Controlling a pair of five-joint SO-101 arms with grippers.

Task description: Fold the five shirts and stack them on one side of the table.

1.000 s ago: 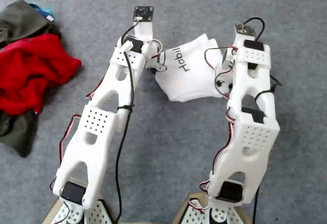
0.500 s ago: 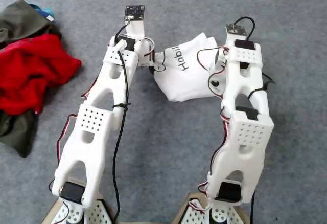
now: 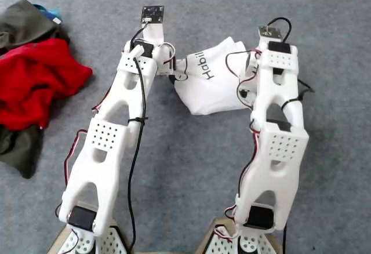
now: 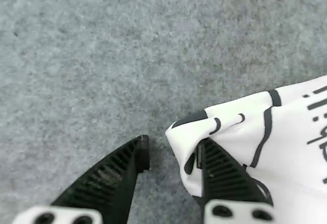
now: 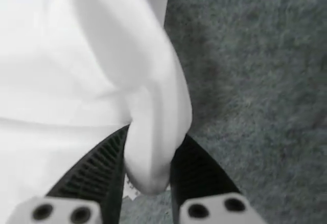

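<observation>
High view: the grey surface (image 3: 191, 167) is shown with an unfolded heap at its far left, in which a red shirt (image 3: 35, 80) and dark shirts (image 3: 23, 19) are tangled. No folded stack is seen, so most of the task is judged to remain. The white shirt (image 3: 217, 86) is laid between the two arms, partly gathered, its fold unfinished. A ridge of it is clamped in the right end effector (image 5: 152, 142). The left end effector (image 4: 171, 150) is held partly open, one finger against the shirt's corner, the other on bare surface. Against one second earlier, both wrists are displaced slightly toward the heap; the white shirt is scarcely altered.
</observation>
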